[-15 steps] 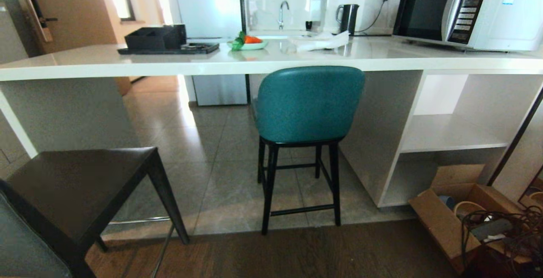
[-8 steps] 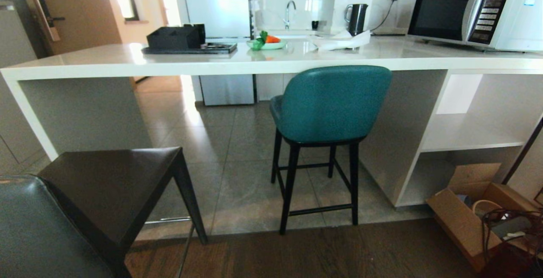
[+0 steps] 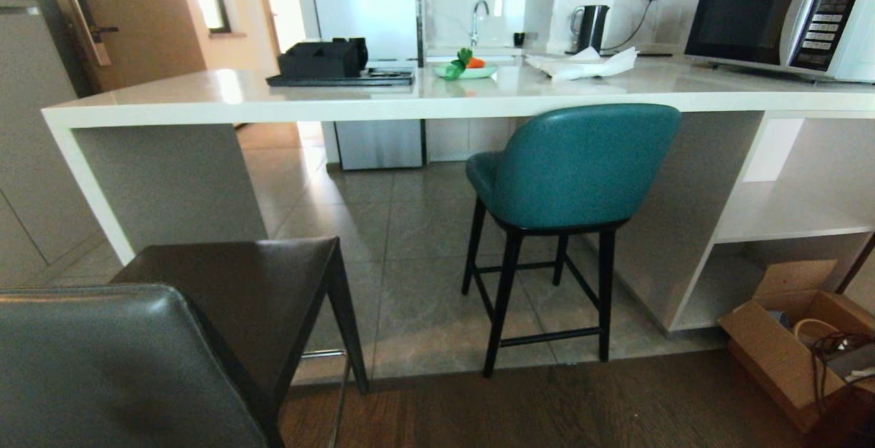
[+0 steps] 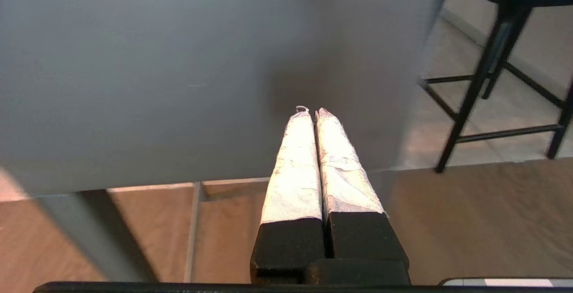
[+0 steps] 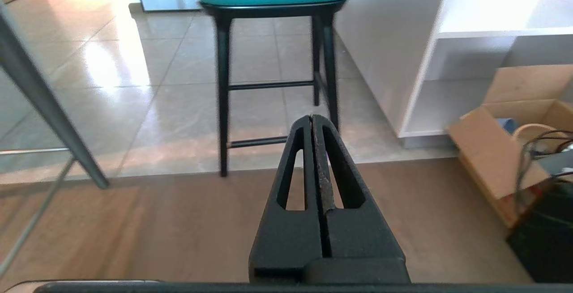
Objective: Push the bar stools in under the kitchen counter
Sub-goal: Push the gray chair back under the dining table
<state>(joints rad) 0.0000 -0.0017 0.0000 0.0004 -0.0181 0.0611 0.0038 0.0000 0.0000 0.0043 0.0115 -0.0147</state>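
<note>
Frontally, the head view shows the kitchen counter (image 3: pixel 437 102) spanning the scene, with the teal stool (image 3: pixel 581 167) set on the tiles beneath its edge, back toward the camera, near the white shelf unit (image 3: pixel 786 222). The dark grey stool (image 3: pixel 225 297) stands nearest the camera at lower left, clear of the counter, at the seam between the tiles and the wooden floor (image 3: pixel 581 407). A microwave (image 3: pixel 779 17), a kettle (image 3: pixel 591 27) and a black tray (image 3: pixel 342 78) rest on the top. Neither arm appears.

Left wrist view: the left gripper (image 4: pixel 309 112), fingers pressed together and empty, points at the grey stool's back panel, tips close to or touching it; contact cannot be judged.

Right wrist view: the right gripper (image 5: pixel 312 118), fingers likewise together and empty, hangs above the wooden floor, aimed at the teal stool's black legs (image 5: pixel 222 105). A cardboard box (image 5: pixel 506 150) sits by the shelf unit.
</note>
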